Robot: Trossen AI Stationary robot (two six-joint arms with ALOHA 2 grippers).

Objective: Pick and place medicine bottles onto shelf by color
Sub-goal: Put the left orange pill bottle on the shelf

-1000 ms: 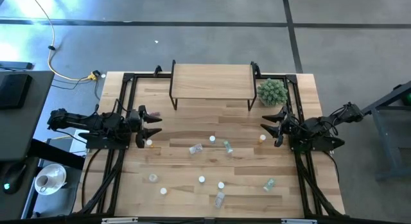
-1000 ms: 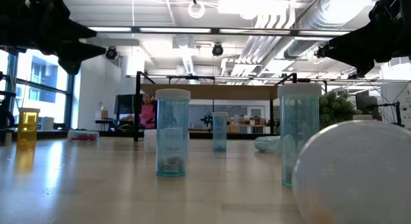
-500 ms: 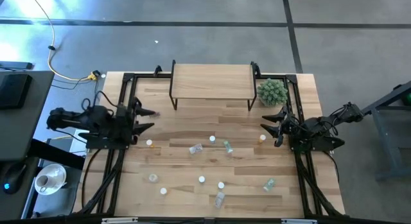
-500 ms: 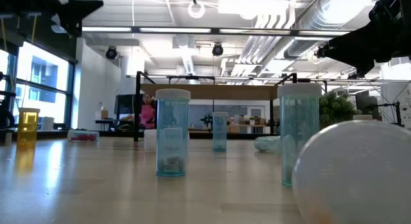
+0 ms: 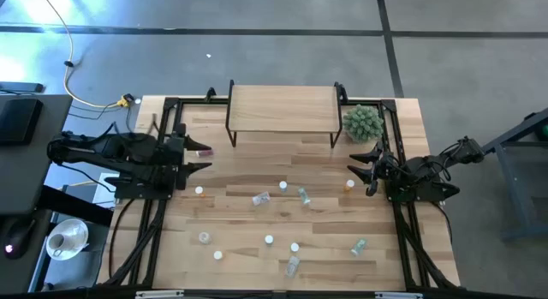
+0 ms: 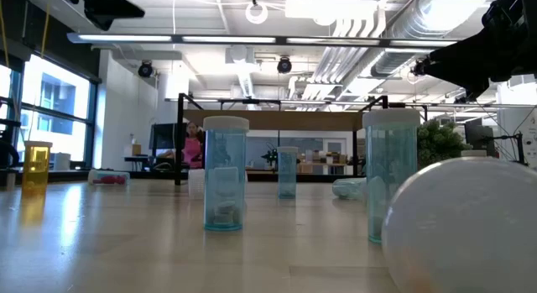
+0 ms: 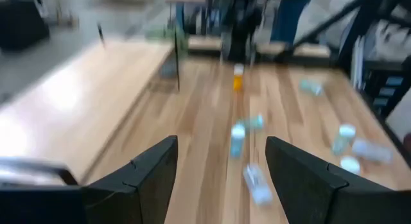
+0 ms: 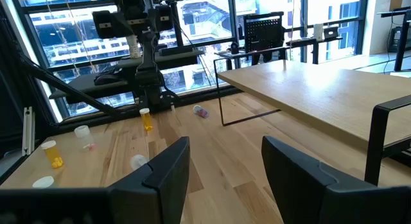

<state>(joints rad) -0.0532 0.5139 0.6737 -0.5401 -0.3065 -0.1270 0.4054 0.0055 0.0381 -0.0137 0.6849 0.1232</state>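
Observation:
Several small white-capped medicine bottles, among them a blue one, stand or lie across the middle and near part of the tabletop. One orange bottle stands near my left gripper and another near my right. A pink bottle lies close to the left gripper. The shelf stands at the far edge, nothing on it. My left gripper hangs open high above the table's left side, tilted down. My right gripper waits open at the right side, level.
A spiky green plant ball sits just right of the shelf, beside the right arm. Black frame rails run along both table sides. One bottle's white cap fills the near right of the low view. A person sits far behind the table.
My left gripper has risen well above the table, climbing out the top of the low view, and has tipped nose-down while staying open with nothing in it. No bottle has moved.

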